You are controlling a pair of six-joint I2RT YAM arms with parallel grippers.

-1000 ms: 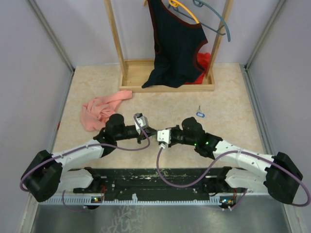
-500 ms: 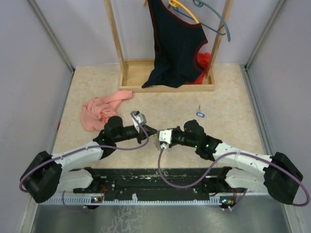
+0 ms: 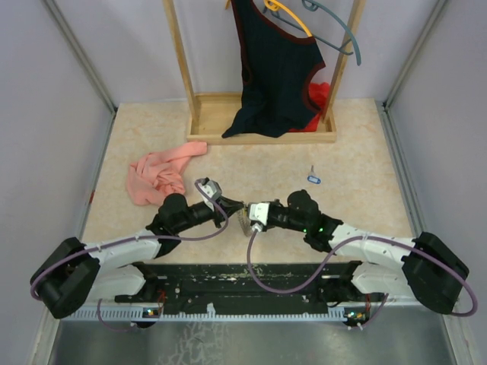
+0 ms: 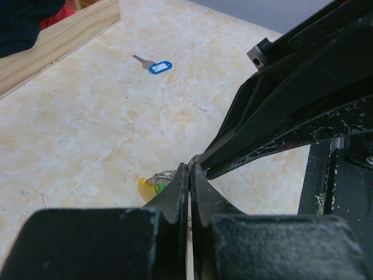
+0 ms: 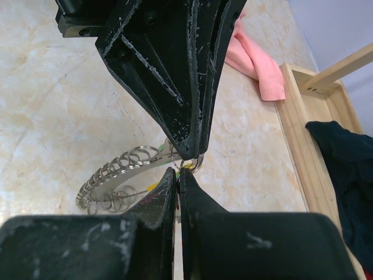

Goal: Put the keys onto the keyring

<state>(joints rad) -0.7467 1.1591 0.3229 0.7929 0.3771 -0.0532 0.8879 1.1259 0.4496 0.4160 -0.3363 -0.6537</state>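
My left gripper [image 3: 234, 207] and right gripper [image 3: 245, 214] meet tip to tip low over the table, both shut. Between the tips sits the keyring [image 5: 190, 161], a thin wire loop with a yellow piece [image 4: 145, 185] and a green bit [image 4: 158, 188] beside it. In the right wrist view the left gripper's fingers [image 5: 180, 87] pinch the loop from above while my right gripper [image 5: 178, 172] closes on its lower edge. A curved metal strip strung with several small rings [image 5: 116, 169] hangs off the loop. One of the keys, blue-headed [image 3: 313, 179] [image 4: 157, 67], lies alone on the table to the far right.
A pink cloth [image 3: 156, 173] lies left of the grippers. At the back stands a wooden rack [image 3: 262, 137] with a dark garment [image 3: 275, 68] and hangers [image 3: 335, 30]. A black rail [image 3: 243, 277] runs along the near edge.
Both arms have stayed at about the same height over the table and the left wrist has drifted a little left. The grippers stay shut and tip to tip.
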